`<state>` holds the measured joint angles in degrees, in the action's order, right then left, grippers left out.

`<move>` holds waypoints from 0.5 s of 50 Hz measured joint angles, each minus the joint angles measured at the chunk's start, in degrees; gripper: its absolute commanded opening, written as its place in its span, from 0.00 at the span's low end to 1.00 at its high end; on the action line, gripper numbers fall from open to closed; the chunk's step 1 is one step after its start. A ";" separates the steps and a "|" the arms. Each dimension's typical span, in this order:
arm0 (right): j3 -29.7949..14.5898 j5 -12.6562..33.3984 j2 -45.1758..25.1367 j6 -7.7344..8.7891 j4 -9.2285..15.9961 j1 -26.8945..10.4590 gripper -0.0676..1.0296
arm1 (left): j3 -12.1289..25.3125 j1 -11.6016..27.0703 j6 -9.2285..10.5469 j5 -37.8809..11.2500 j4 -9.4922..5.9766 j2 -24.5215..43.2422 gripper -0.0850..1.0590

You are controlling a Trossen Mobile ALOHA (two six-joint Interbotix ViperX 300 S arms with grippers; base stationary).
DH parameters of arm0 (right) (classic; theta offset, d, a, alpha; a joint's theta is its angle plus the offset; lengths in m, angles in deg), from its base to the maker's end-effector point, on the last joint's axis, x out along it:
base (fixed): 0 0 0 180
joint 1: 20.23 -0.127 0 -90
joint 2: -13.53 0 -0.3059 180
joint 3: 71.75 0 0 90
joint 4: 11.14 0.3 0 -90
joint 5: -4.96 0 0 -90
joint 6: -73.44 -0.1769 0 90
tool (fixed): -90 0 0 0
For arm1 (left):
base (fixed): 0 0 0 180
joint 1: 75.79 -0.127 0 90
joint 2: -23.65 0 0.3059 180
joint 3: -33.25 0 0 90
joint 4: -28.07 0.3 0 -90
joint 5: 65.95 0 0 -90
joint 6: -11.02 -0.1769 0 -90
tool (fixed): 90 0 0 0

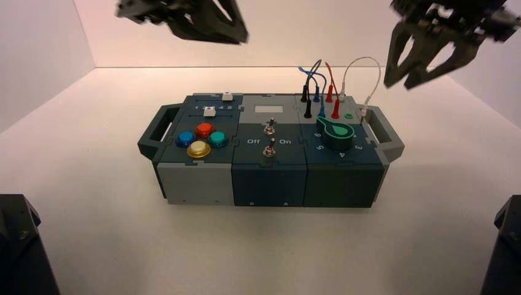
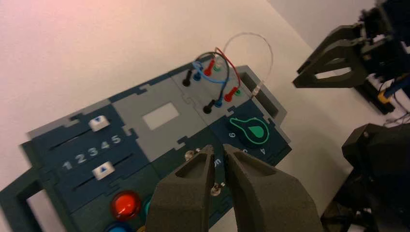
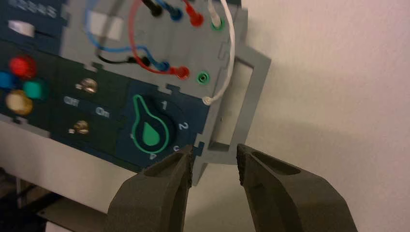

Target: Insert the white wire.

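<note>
White wire half seated

Behind the green knob, the white wire's loose plug lies near the bare green socket; its other plug sits in the rear one. Farther up, the right tool hovers spread, the left tool slightly parted.

Pale tabletop — dark-grey box — directly on it

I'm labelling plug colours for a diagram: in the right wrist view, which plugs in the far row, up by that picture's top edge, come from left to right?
Black plug, blue plug, red plug, white plug.
</note>
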<state>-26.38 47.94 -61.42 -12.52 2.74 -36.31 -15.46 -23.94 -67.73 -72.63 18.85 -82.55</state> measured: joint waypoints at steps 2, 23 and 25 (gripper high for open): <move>0.00 -0.18 -1.49 0.09 0.00 0.00 0.51 | 0.88 0.18 -0.09 0.26 0.09 1.49 0.18; -1.14 -0.18 -4.13 0.26 0.35 -0.44 0.51 | 1.85 0.26 -0.09 0.62 0.00 3.08 0.18; -1.41 0.00 -4.66 0.26 0.44 -0.70 0.51 | 1.93 0.26 -0.09 0.62 0.00 3.08 0.18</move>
<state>-27.79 47.94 -66.08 -12.25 3.18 -37.01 -13.53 -23.67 -67.82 -72.01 18.85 -79.47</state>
